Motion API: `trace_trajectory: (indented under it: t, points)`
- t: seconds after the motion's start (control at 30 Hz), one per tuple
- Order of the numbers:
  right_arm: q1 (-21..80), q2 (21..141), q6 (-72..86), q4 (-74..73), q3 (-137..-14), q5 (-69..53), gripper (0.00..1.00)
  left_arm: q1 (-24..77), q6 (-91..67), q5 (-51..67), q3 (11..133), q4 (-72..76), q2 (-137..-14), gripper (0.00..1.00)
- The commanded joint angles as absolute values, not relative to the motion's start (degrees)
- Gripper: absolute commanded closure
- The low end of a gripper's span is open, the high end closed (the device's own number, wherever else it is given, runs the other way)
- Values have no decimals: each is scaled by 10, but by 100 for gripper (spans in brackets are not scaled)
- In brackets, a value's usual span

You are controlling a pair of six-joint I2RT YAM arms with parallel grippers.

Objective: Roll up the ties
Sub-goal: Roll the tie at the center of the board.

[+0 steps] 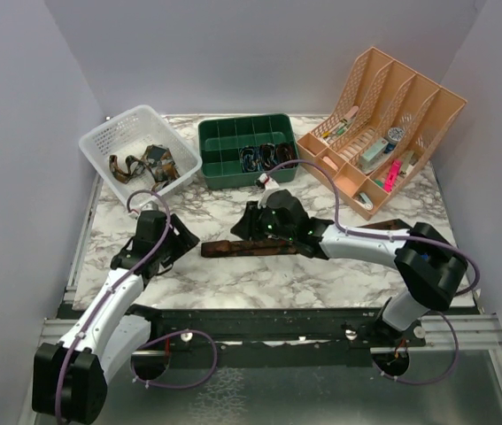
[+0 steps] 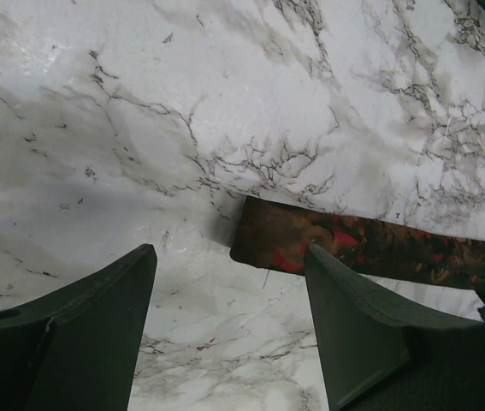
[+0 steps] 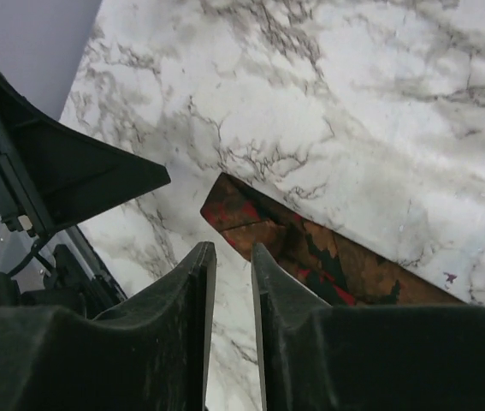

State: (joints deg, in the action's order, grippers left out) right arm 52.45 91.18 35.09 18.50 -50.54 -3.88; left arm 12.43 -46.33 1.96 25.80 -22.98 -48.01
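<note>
The brown tie with red flecks (image 1: 233,249) lies flat and unrolled on the marble table (image 1: 233,279), its end just beside the left gripper (image 2: 227,261), whose jaws are spread wide and empty, while the right gripper (image 3: 231,257), well above the tie, has its jaws nearly together, a thin empty slit between them.

The marble table (image 1: 233,279) carries a flat tie (image 1: 233,249), white basket (image 1: 100,146), green tray (image 1: 233,181) and peach organizer (image 1: 410,97).

The tie (image 3: 328,257) is dark brown blotched red-orange — the table (image 3: 379,103) white marble veined grey.
</note>
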Motion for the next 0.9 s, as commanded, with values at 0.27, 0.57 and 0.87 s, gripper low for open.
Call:
trace_trajectory:
  t: [0.27,0.57,0.87]
  points:
    - [529,1026,427,73,-609,-140,92,117,-528,93,188,-120,-497,29]
    - [530,1061,414,27,-645,-146,92,113,-525,106,178,-104,-509,29]
    - [530,1082,422,25,-637,-138,92,112,-511,104,185,-106,-508,29]
